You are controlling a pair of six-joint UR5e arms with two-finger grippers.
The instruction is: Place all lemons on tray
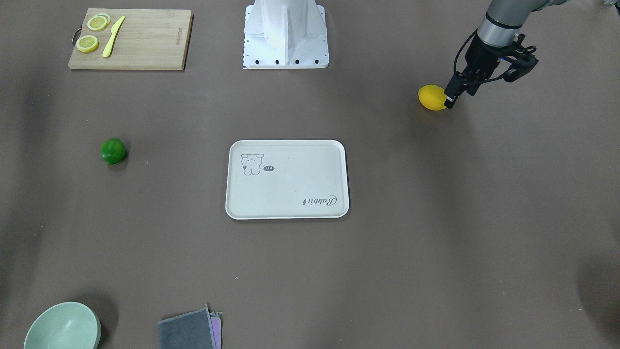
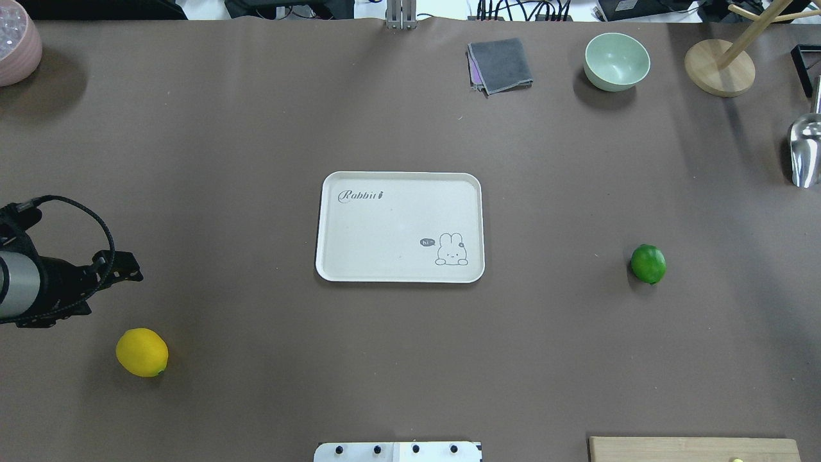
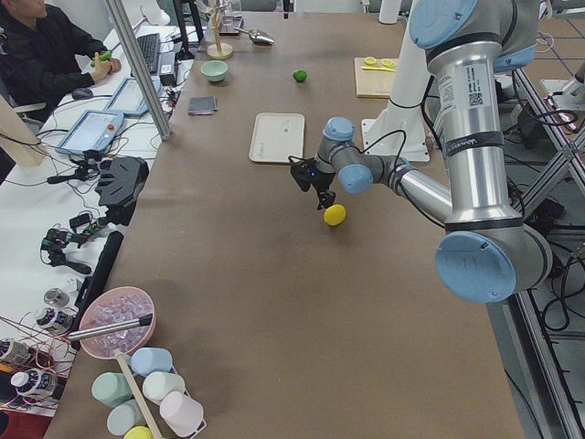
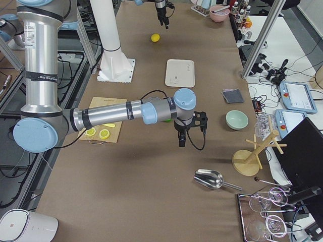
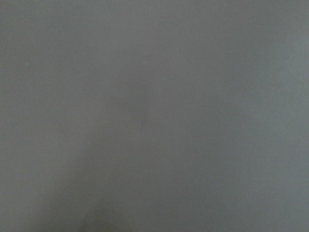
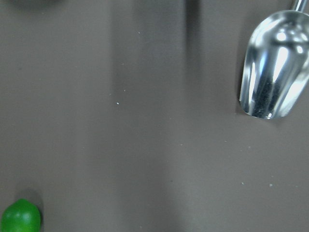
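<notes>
Resting on the brown counter (image 2: 256,128) well apart from the tray (image 2: 385,224), the yellow lemon (image 2: 142,352) lies off the tray's robot-left end and nearer the robot's base, while the green lemon (image 2: 648,264) lies off the opposite end, about level with the tray's near rim. Neither fruit is on the tray, which carries nothing, so both placements are yet to be done. Each lemon looks light, firm and smooth-skinned, the green one glossy, so I judge they may roll or squirt out under a careless squeeze. The safest hold is probably across the fat middle, jaws square to the long axis, clear of the pointed tips. The left pincer (image 2: 131,274) hangs near the yellow lemon, on its tray-ward side and above it in the left side view, not touching; it is wide open. The right pincer (image 4: 181,141) hovers beyond the green lemon, farther from the tray, close to a metal scoop (image 6: 268,72). It is wide open too.
</notes>
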